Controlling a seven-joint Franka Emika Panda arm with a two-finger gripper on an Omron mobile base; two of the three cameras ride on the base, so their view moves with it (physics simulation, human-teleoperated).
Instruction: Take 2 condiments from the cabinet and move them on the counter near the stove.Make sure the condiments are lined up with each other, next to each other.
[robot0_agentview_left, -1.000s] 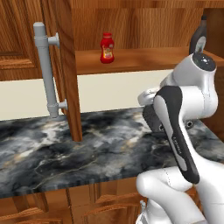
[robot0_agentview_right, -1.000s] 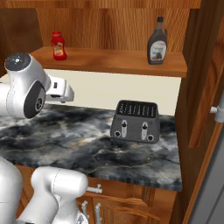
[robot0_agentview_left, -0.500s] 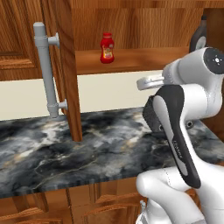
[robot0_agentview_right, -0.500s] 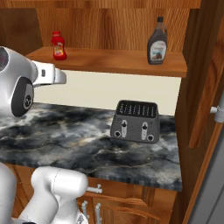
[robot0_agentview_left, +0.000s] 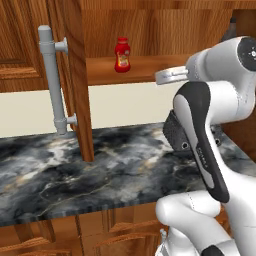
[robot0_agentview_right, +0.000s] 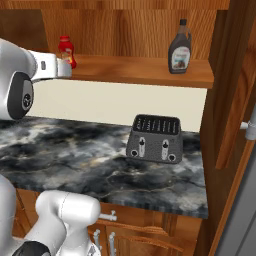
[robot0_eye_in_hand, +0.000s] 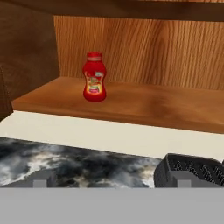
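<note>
Facing the open reddish-brown wooden wall cabinet (robot0_agentview_left: 75, 75), the white arm's two-finger gripper (robot0_eye_in_hand: 109, 183) aims at the small red ketchup bottle with a red cap and yellow-red label (robot0_eye_in_hand: 94, 77), which stands upright on the cabinet's wooden shelf (robot0_eye_in_hand: 144, 103), toward the left end. In the hand view the bottle lies ahead of the finger tips (robot0_eye_in_hand: 40, 182), above them and somewhat left of centre, well apart from them, with bare shelf all round it; its long axis runs vertically, square to the direction of approach. The fingers stand spread at their widest and hold nothing. In the right base view the arm's white forward link sits in front of the ketchup bottle's lower body, at shelf height. The taller dark grey-brown bottle with a narrow black-capped neck (robot0_agentview_right: 179, 47) stands upright on the same shelf, far toward the other end, well apart from the ketchup bottle. Below the shelf lies the black-and-grey veined marble counter (robot0_agentview_right: 65, 155), bearing a small dark toaster (robot0_agentview_right: 153, 139). Judged from this layout, the ketchup bottle is the nearer target: the coming move calls for a forward reach with a slight leftward correction, so that the spread fingers straddle the bottle's body from its two sides before closing.
</note>
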